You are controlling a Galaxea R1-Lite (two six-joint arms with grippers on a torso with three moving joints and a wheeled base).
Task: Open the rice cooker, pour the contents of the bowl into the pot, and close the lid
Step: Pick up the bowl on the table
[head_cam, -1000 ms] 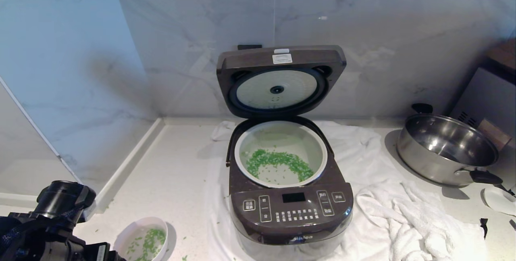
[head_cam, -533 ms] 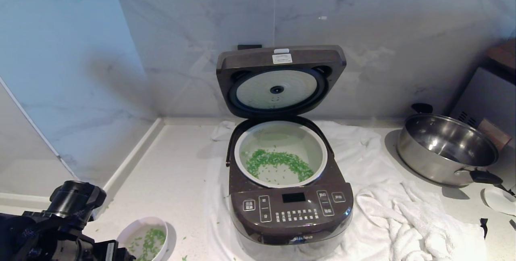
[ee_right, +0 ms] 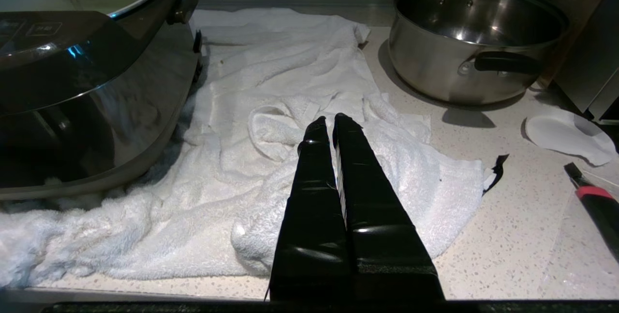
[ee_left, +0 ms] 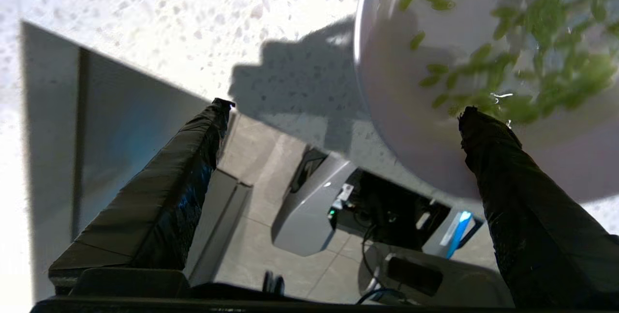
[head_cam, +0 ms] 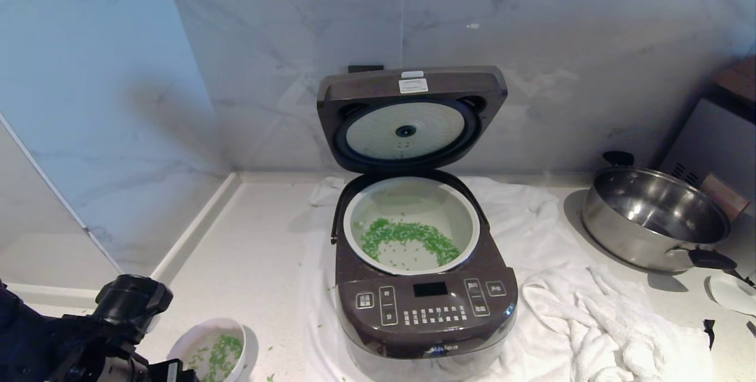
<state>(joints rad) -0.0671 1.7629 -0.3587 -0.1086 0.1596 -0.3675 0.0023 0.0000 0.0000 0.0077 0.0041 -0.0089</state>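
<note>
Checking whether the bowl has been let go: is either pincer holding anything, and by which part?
Nothing is held. The left pincer is open beside the bowl; the right pincer is shut, empty, above the towel.

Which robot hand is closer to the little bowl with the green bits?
The left. The left gripper is open right beside the bowl, one finger in front of its rim. The right gripper is shut, over the white towel on the rice cooker's other side.

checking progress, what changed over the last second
The left arm's wrist shifted right and a little down in the head view, beside the bowl; its fingers stand open, holding nothing. Bowl, rice cooker and raised lid stayed put.
</note>
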